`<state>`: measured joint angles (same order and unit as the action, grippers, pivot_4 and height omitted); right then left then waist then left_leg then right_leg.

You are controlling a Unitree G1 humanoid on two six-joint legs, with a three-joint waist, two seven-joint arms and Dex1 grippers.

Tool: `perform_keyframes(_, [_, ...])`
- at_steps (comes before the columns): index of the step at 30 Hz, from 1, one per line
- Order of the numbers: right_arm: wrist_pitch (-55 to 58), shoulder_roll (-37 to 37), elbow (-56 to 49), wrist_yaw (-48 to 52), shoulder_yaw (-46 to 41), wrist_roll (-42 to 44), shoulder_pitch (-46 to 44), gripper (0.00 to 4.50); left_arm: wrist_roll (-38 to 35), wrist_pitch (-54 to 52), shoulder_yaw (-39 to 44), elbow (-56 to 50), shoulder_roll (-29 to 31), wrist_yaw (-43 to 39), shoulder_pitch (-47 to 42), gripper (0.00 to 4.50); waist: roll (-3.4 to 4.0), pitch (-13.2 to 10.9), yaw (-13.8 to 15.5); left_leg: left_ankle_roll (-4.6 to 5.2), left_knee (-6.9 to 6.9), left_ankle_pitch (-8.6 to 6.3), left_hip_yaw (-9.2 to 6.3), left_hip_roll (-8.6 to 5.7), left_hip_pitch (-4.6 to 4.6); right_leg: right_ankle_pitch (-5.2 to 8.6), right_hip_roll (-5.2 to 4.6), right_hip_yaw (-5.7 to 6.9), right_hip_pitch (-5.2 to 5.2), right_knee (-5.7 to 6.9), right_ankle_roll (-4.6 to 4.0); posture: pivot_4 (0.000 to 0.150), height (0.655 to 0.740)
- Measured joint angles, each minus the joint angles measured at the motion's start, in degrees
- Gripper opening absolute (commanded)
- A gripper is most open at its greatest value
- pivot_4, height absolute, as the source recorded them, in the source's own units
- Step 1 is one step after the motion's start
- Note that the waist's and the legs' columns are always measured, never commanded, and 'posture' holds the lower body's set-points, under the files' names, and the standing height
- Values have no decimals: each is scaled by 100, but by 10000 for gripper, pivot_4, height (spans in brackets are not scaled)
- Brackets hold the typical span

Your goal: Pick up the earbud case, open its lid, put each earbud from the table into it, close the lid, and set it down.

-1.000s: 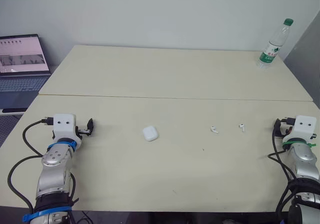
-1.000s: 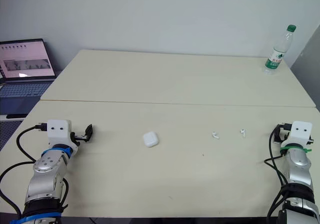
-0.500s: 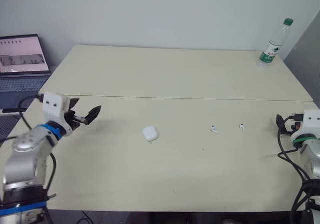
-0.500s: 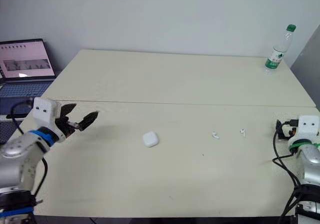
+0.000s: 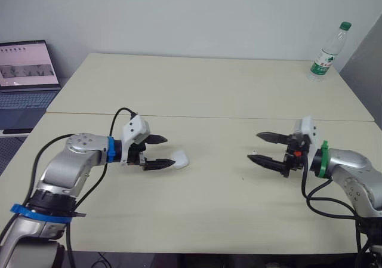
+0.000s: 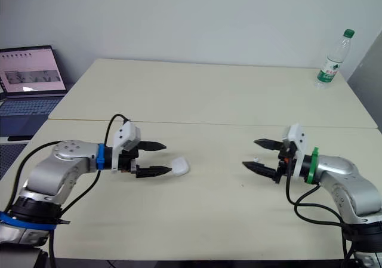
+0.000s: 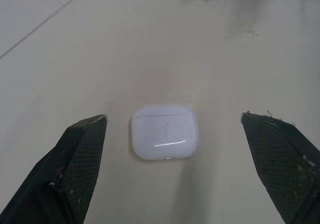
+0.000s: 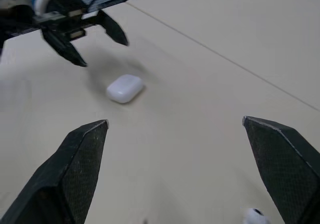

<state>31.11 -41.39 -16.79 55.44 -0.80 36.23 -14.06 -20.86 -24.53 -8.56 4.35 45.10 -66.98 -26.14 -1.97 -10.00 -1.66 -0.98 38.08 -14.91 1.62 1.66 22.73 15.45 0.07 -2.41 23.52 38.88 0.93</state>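
The white earbud case (image 5: 179, 159) lies shut on the beige table (image 5: 209, 214), left of centre. My left gripper (image 5: 162, 153) is open just to its left, level with the table, fingers pointing at the case and not touching it. The left wrist view has the case (image 7: 165, 131) between and just beyond the fingers. One white earbud (image 6: 255, 159) lies right of centre. My right gripper (image 5: 253, 147) is open there, its fingers well above that earbud (image 8: 255, 215). The right arm hides the spot where the second earbud lay.
A plastic water bottle (image 5: 327, 52) with a green cap stands at the far right corner. An open laptop (image 5: 24, 77) sits on a separate surface beyond the table's left edge. A seam (image 5: 209, 117) crosses the table behind both grippers.
Both arms swung in from the table's sides toward the middle. The left gripper now faces the case and the right gripper faces the earbuds, both with fingers spread. Case and earbud have not moved.
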Motion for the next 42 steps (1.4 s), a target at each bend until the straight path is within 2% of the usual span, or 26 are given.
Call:
perform_keyframes(9, [115, 101, -496, 27, 272, -31, 0, 45000, 752, 762, -251, 1138, -686, 10, -344, 44938, -1, -1, 5, 0, 2, 0, -6, 1, 11, 0, 0, 5, 10, 1, -1, 1500, 7400])
perform_keyframes(17, [181, 94, -536, 32, 264, -54, -1, 45000, 997, 895, -298, 1117, -845, 55, -249, 44938, -2, 0, 4, 0, 2, 0, -7, 1, 8, -1, -3, 3, 7, 3, -1, 1500, 7400])
perform_keyframes(20, [180, 88, -533, 48, 251, -73, -1, 45000, 1065, 929, -283, 1060, -875, 158, -187, 38864, -3, 1, 4, 0, 2, 0, -9, 1, 7, 0, -4, 5, 5, 3, -1, 1500, 7400])
perform_keyframes(24, [172, 65, -488, 93, 207, -103, -18, 45000, 1076, 841, -226, 1024, -889, 217, -150, 27872, -2, 2, 0, 0, 2, 0, -7, 1, 4, 0, -4, 4, 4, 3, -1, 1500, 7400])
perform_keyframes(31, [67, 52, -181, 181, 206, -218, -121, 45000, 1080, 987, -180, 892, -889, 132, -21, 27823, -2, 2, 1, 0, 3, 0, -7, 1, 4, -1, -4, 4, 2, 3, -1, 1500, 7400])
perform_keyframes(35, [365, 102, 191, -57, 215, -345, -438, 45000, 1352, 2364, -87, 1141, -1214, 590, -274, 27823, -6, 0, 16, 0, 10, 0, -10, 1, 12, -2, -9, 7, 6, 4, -2, 1500, 7400])
perform_keyframes(38, [1160, 444, 358, -526, 208, -142, -998, 45000, 1791, 4429, 53, 1377, -1280, 1097, -880, 27823, -9, -2, 24, 0, 8, 0, -8, 2, 11, -3, -11, 3, 6, 4, -4, 1500, 7400])
perform_keyframes(42, [1975, 1030, 424, -1056, 199, 180, -1416, 45000, 2393, 6519, 140, 1869, -1270, 1716, -1164, 27823, -5, 2, -4, 0, -2, 0, 1, 4, 8, -3, -15, -4, 10, 2, -4, 1500, 7400])
